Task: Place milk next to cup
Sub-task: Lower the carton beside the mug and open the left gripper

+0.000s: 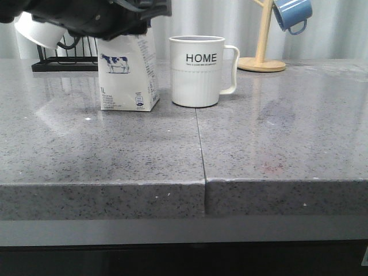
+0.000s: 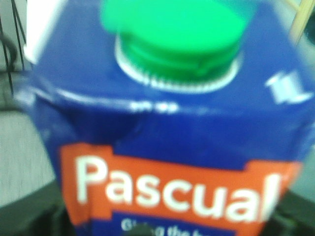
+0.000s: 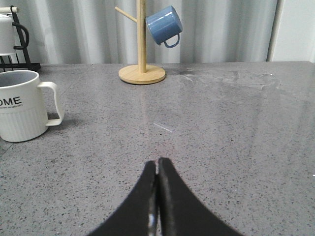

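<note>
Two task objects stand upright just beside each other on the speckled grey countertop (image 1: 115, 155): the milk (image 1: 127, 75), its upper part enclosed by the left gripper (image 1: 100, 20), and the cup (image 1: 196, 72). The carton probably behaves as stiff yet crushable board, best held across its flat sides below the green cap (image 2: 177, 42). Left jaw contact cannot be judged; the right gripper (image 3: 157, 169) is clenched over bare polished stone, probably slippery, before a curtained backdrop.

Left arm's gripper assembly (image 1: 98, 17): a bulky black housing of glossy, rounded plastic, with a white mug's black handle showing beneath it at the front view's upper left. Right arm's gripper (image 3: 157, 169): two matte black fingers, broad at the base, curving and tapering to narrow tips, with a thin pale seam visible between them.
</note>
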`<state>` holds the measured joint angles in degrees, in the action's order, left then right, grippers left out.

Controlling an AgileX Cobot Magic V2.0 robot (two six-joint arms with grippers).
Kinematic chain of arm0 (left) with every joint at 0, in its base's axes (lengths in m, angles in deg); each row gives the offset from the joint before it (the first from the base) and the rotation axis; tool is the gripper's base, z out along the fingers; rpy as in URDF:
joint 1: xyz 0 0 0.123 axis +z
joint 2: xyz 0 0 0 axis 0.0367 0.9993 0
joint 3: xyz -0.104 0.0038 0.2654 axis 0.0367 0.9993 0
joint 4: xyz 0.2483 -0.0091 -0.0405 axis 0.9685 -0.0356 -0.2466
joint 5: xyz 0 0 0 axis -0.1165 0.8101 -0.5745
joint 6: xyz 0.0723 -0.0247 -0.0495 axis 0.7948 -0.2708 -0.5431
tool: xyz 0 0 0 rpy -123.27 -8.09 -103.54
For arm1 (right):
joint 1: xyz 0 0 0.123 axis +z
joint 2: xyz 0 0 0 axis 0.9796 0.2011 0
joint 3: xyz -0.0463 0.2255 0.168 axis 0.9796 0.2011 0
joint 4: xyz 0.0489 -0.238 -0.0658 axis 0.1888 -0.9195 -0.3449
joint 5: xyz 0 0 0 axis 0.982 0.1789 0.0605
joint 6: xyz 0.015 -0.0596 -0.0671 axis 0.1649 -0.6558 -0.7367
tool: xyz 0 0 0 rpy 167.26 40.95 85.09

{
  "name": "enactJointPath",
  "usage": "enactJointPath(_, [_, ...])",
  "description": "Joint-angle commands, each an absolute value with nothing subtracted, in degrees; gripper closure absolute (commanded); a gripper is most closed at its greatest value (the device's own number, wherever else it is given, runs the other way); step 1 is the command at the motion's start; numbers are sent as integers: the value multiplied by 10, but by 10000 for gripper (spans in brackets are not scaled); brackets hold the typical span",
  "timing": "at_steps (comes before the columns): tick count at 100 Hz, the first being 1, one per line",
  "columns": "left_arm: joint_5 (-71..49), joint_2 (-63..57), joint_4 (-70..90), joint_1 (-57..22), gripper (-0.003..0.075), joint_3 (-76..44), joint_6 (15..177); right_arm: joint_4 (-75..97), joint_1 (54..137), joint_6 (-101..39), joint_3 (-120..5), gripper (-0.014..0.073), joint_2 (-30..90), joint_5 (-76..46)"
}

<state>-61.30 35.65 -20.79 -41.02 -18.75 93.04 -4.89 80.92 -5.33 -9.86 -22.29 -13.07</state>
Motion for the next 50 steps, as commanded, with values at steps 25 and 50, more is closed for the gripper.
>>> enactJointPath(25, [-676, 318, -184, -419, 44, -210, 933, -55, 810, -56, -115, 715, -218, -177])
enactJointPath(50, [-662, 318, -184, -424, 43, -204, 933, -55, 810, -56, -115, 715, -218, -177])
